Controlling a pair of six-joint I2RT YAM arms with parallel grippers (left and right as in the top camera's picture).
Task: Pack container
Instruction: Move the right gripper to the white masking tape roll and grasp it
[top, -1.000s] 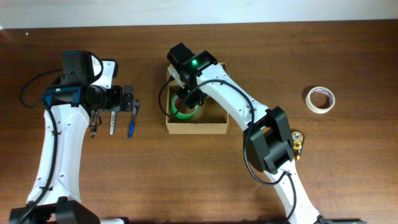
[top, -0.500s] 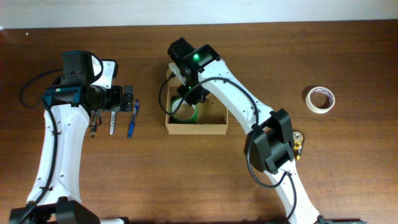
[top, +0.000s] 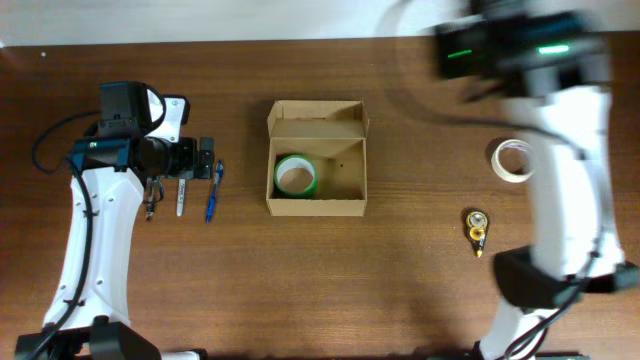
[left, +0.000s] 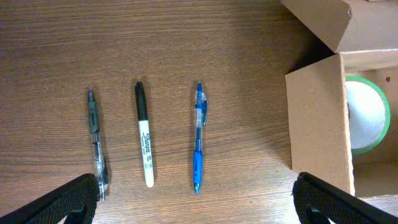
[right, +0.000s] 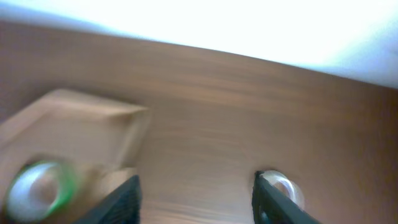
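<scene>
**Open container at mid-counter, green tape roll inside**

Overhead: on the brown counter (top: 300, 280), near the middle, the container (top: 345, 175), open, with its flap lid folded back along the far edge. Inside, against the left wall, a green tape roll (top: 296, 176) lying flat. Left of the box and apart from it, three writing tools side by side: a blue pen (top: 212, 192), a marker (top: 182, 196) and a clear pen (top: 150, 200). Just above their upper ends, the left fingers (top: 205, 160), carried by the left arm (top: 90, 240). On the right side, well apart from the box, a tan tape roll (top: 514, 160), and nearer the front a small yellow-and-black object (top: 477, 230). Along the right edge, the right arm (top: 560, 180), heavily blurred at the top, with its fingers not made out from here.

Left wrist: left fingers spread wide, tips at the two lower corners, holding nothing, with only the lower ends of the pens and bare counter between them. Pens parallel, none touching. At the right, the container's side wall, with the green tape roll showing past it.

Right wrist: blurred throughout. Right fingers (right: 196, 202) spread and empty above bare counter. Container at the left with the green tape roll in it. Tan tape roll just beside one fingertip.
</scene>
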